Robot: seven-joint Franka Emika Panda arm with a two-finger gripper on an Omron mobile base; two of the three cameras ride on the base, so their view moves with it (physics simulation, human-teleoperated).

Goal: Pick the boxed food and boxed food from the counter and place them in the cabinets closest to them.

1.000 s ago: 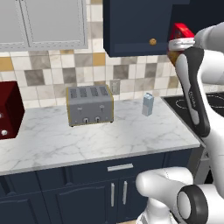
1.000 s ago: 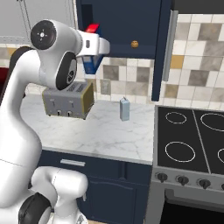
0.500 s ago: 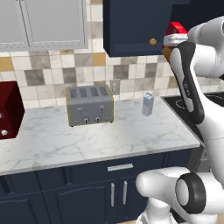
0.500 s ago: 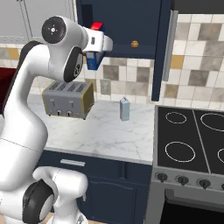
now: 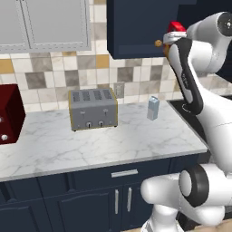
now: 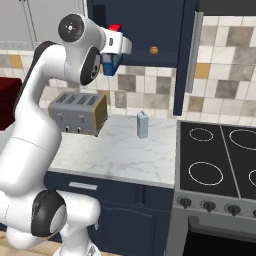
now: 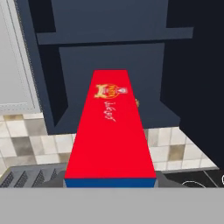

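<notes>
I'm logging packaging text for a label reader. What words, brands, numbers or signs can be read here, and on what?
Box held in the hand: a yellow-orange emblem and a line of slanted script on its red face, both too blurred to read.
Carton on the counter: no marking can be made out.
Toaster: knobs only, no text.
Nothing else carries text.

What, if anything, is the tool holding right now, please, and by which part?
The tool is closed on the boxed food, the red-and-blue box, lifted in front of the open navy cabinet. It seems gripped at its near end; the exact contact is hidden.
</notes>
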